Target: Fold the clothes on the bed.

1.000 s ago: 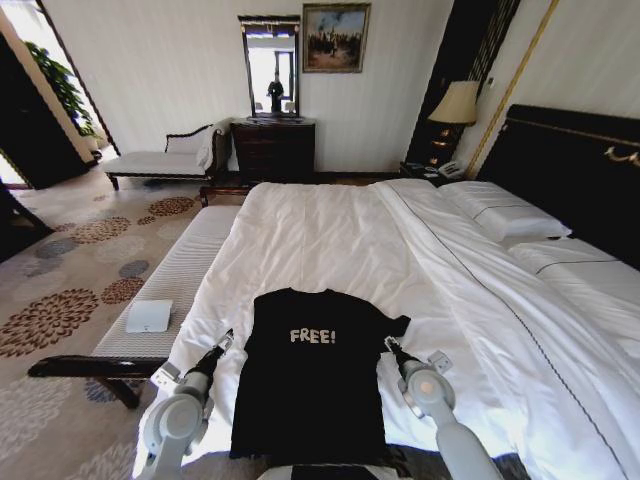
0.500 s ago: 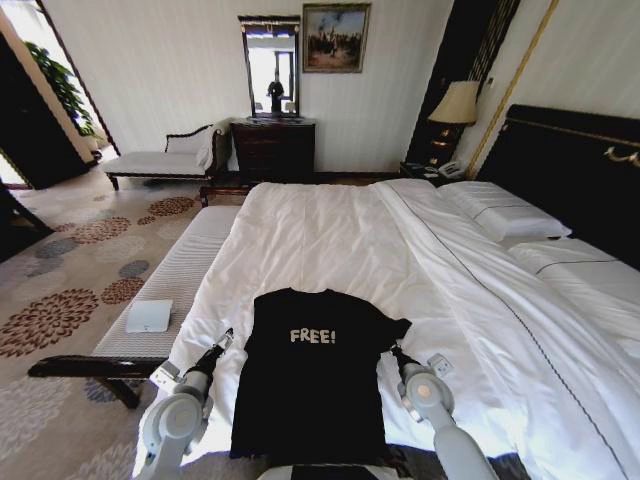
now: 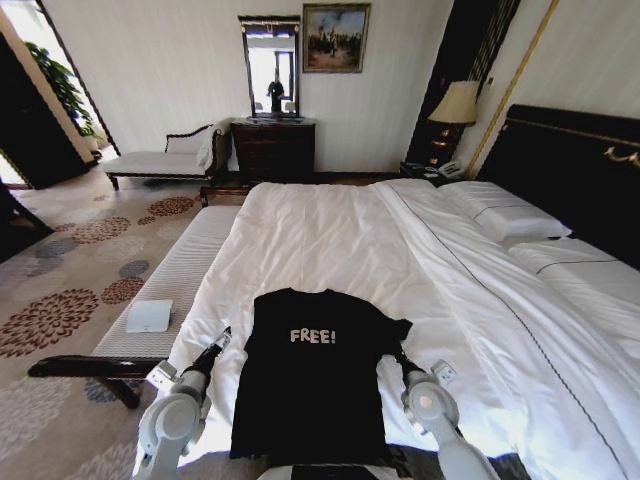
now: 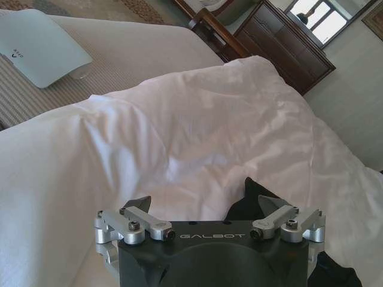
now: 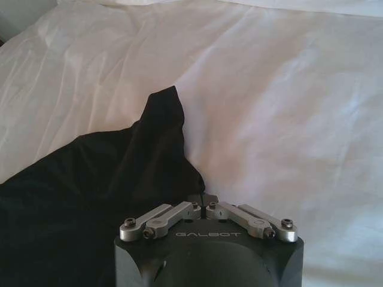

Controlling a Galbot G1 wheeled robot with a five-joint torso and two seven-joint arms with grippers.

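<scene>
At the near edge of the bed both arms were down at the sides of the black T-shirt. The left gripper sat at the shirt's left margin, level with the chest; in the left wrist view its fingers stood well apart over the white duvet, with a corner of black fabric just beside the inner one. The right gripper was at the shirt's right margin, just below the right sleeve. In the right wrist view its linkage arms met at the centre, fingers drawn together at the hem of the fabric; whether cloth was pinched between them could not be told. The T-shirt lay flat and face up on the near part of the duvet, collar toward the far end, the pale "FREE!" lettering legible across the chest, the lower hem reaching the near edge. Left of the bed ran a grey-striped padded bench carrying a small white flat object. Farther along, white pillows rested against the dark headboard on the right. Beyond the bed's far end stood a dark wooden dresser with a mirror above it, and a table lamp at the far right.
</scene>
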